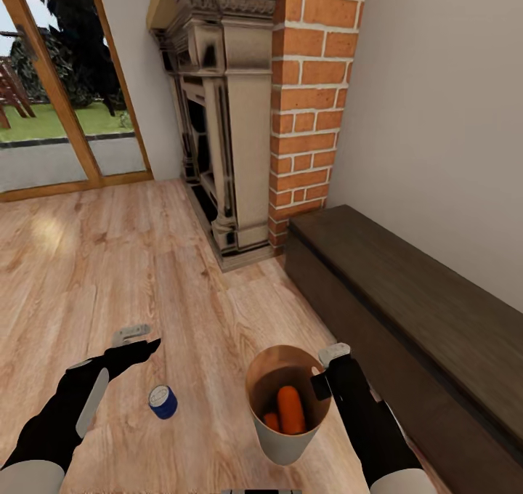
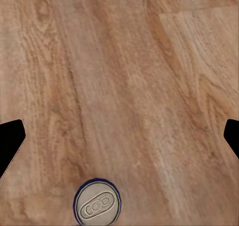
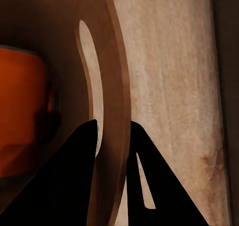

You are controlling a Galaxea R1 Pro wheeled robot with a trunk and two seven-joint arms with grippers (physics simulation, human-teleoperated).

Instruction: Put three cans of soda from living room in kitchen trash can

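Observation:
A dark blue can of soda point(image 1: 163, 401) stands upright on the wooden floor; its pale top point(image 2: 97, 204) faces the left wrist camera. My left gripper point(image 1: 142, 340) hovers above the floor just beyond the can, open and empty, with its dark fingertips point(image 2: 11, 138) spread wide. A beige trash can point(image 1: 285, 443) hangs at the lower middle, and my right gripper point(image 1: 325, 369) is shut on its rim point(image 3: 115, 101). Inside it lie two orange cans of soda point(image 1: 290, 409), point(image 1: 272, 421); one orange can point(image 3: 20, 111) also appears in the right wrist view.
A dark wooden bench point(image 1: 414, 312) runs along the right wall, close to my right arm. An ornate fireplace point(image 1: 221, 123) and a brick column point(image 1: 312, 102) stand ahead. A glass door point(image 1: 51, 80) is at the far left. Wooden floor point(image 1: 109, 261) stretches between them.

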